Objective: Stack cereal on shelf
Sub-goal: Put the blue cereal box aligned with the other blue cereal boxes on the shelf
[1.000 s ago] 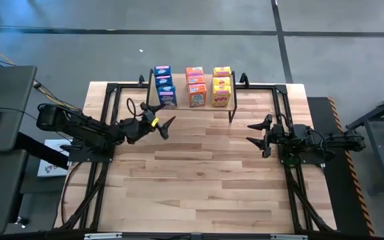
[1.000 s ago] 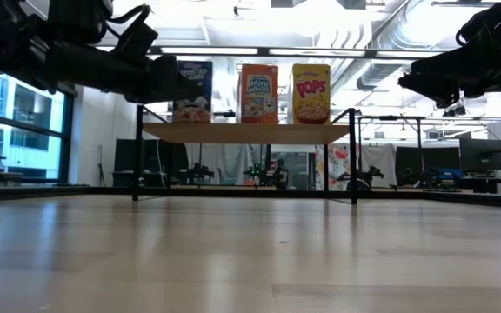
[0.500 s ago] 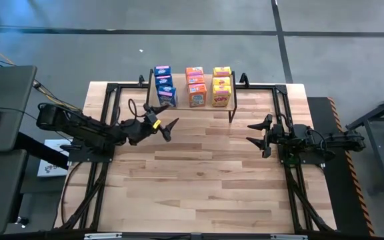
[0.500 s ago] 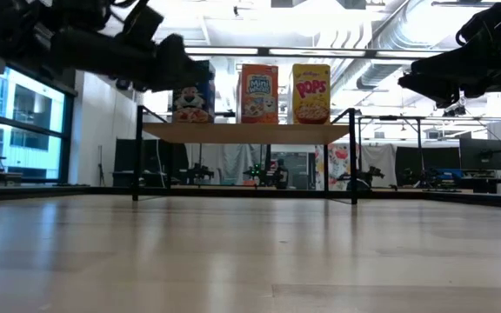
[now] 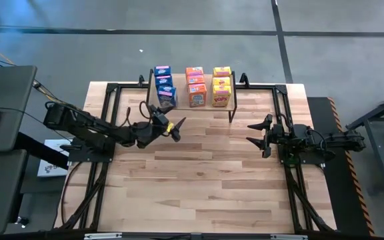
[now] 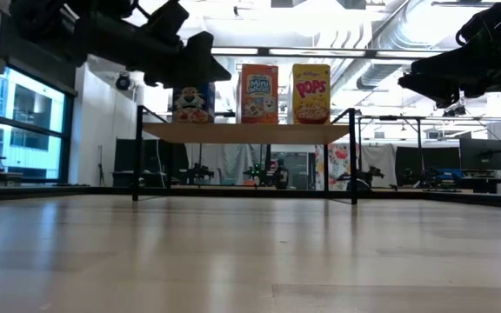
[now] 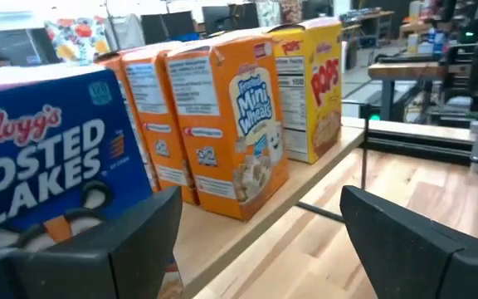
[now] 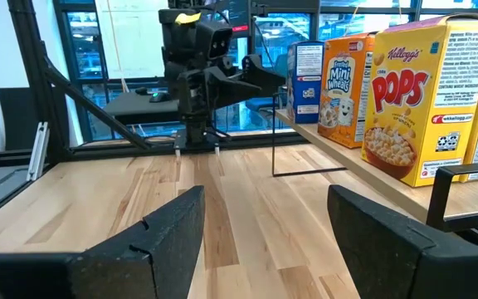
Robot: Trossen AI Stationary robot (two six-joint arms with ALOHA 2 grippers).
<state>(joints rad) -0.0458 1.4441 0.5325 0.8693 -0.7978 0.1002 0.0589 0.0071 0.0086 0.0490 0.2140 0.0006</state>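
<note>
The shelf [image 5: 239, 95] stands at the table's far edge, and its light plank [image 6: 246, 132] carries three rows of cereal boxes: blue [image 5: 165, 85], orange [image 5: 195, 85] and yellow [image 5: 221, 85]. In the left wrist view the blue box [image 7: 44, 166], orange box [image 7: 239, 137] and yellow box [image 7: 314, 87] stand upright on their bottoms. My left gripper [image 5: 170, 120] [image 7: 256, 237] hangs open and empty in the air, just in front of the blue row [image 6: 191, 97]. My right gripper [image 5: 259, 135] [image 8: 264, 241] waits open at the table's right side.
Dark metal frame rails [image 5: 105, 133] run along the table's left, right and far sides. Bare wooden tabletop [image 5: 192, 187] stretches across the middle and near part. The shelf's thin dark legs [image 6: 353, 156] stand on the table's far part. Monitors and desks fill the room behind.
My left gripper has moved toward the table's right and risen slightly, still at the height of the blue boxes, staying open and empty. The right arm and all boxes have kept still.
</note>
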